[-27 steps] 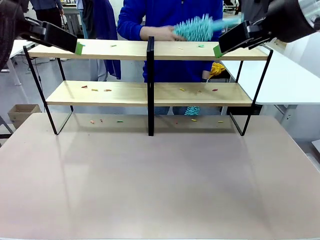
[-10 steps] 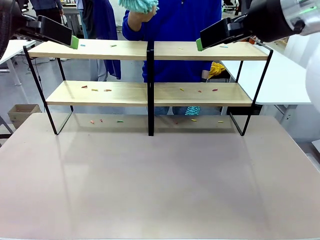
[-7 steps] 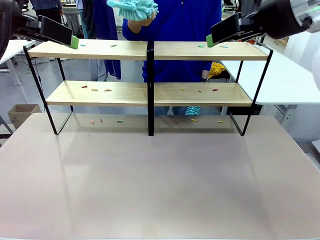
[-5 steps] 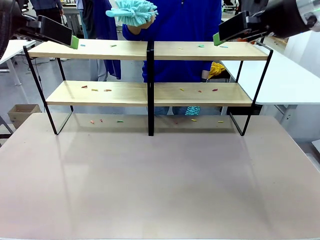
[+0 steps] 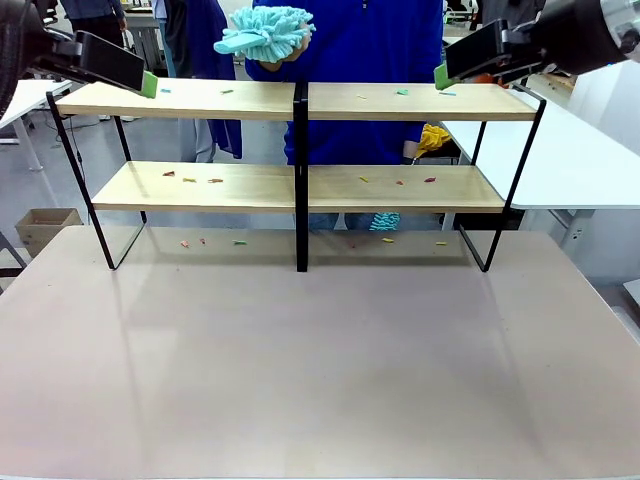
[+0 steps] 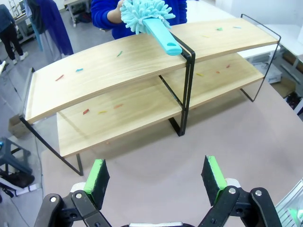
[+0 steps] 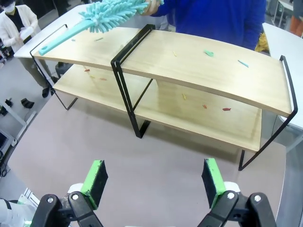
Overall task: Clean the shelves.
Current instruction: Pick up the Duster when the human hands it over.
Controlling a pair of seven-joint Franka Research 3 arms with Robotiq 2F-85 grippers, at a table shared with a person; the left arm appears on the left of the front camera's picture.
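Observation:
The shelves [image 5: 250, 100] stand at the far side of the table, two light-wood boards on a black frame with a central post. Small coloured scraps [image 5: 215, 181] lie on both boards and on the table under them. A person in a blue top [image 5: 350, 40] stands behind and holds a teal fluffy duster [image 5: 265, 30] above the left half of the top board. My left gripper [image 5: 150, 84] hovers open off the top board's left end. My right gripper [image 5: 440, 75] hovers open over its right part. Both wrist views look down on the shelves [image 6: 118, 66] [image 7: 199, 71] with open grippers [image 6: 154, 172] [image 7: 152, 174] and the duster [image 6: 144, 10] [image 7: 113, 12].
The beige table [image 5: 320, 360] stretches bare in front of the shelves. A white table [image 5: 590, 150] stands at the right. A cardboard box [image 5: 40, 225] sits on the floor at the left. A yellow cloth [image 5: 434, 137] and a striped teal thing [image 5: 384, 221] show behind the rack.
The person lifted the duster from the right half of the top board and carried it left. My right gripper swung left, then back right. My left gripper stayed put.

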